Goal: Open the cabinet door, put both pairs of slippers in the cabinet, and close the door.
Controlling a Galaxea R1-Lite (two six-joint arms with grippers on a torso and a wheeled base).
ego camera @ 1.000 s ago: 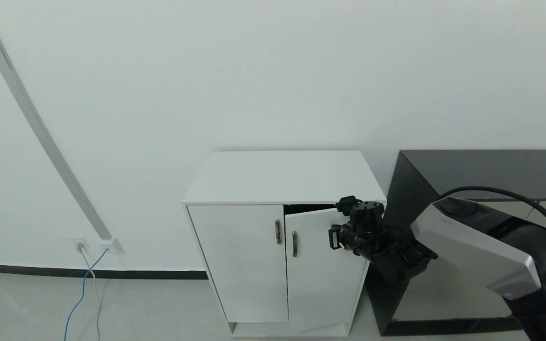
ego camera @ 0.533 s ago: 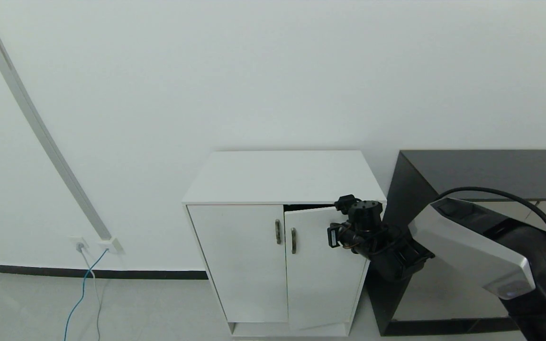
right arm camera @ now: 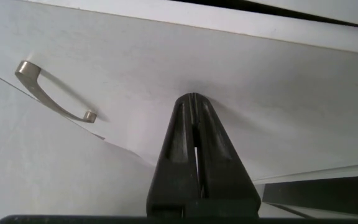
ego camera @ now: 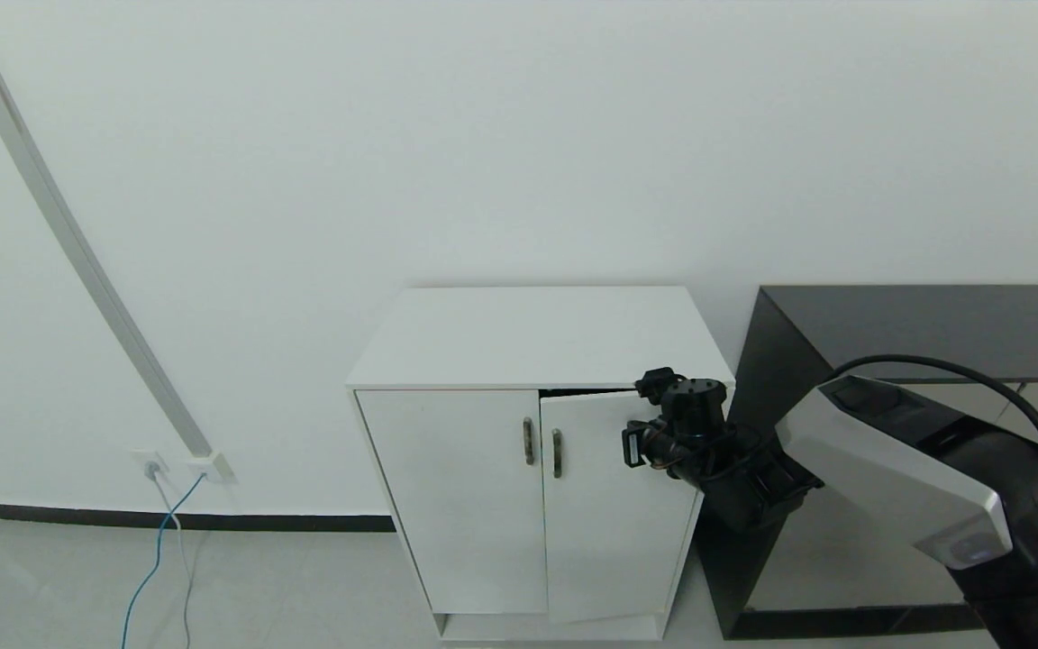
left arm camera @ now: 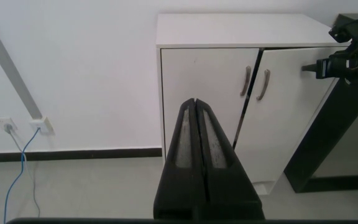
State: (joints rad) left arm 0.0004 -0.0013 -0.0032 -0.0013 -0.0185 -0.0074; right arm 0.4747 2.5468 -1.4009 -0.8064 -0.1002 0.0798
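White cabinet [ego camera: 528, 338] is seen backed against the wall [ego camera: 519, 135], standing on the floor [ego camera: 303, 586]. Right door [ego camera: 605, 541] is left slightly ajar. A thin dark wedge is visible along its top edge, widest at the handle side, and its lower handle-side corner is seen projecting past the bottom edge of the left door [ego camera: 456, 496]. Left door is seen flush with the carcass. Right door handle [ego camera: 557, 453] and left door handle [ego camera: 528, 441] are set just beside each other at the meeting edge.

Right gripper [right arm camera: 194, 99]: fingers are pinched together with nothing held. The tips are pressed against the right door's face, between handle and hinge edge, in the upper half.

Left gripper [left arm camera: 195, 109]: fingers are likewise pressed together and empty. It is held in free air in front of the cabinet, well apart from it, roughly in line with the left door.

Right side is tight: a dark unit [ego camera: 888, 324] is placed just beside the cabinet's right flank, and the right arm is packed in front of that seam.

Left side has more room. Floor and black skirting [ego camera: 213, 520] are seen running out to a slanted trunking [ego camera: 77, 252], a socket [ego camera: 151, 466] and a blue cable [ego camera: 154, 559] trailing down, all well apart from the cabinet.
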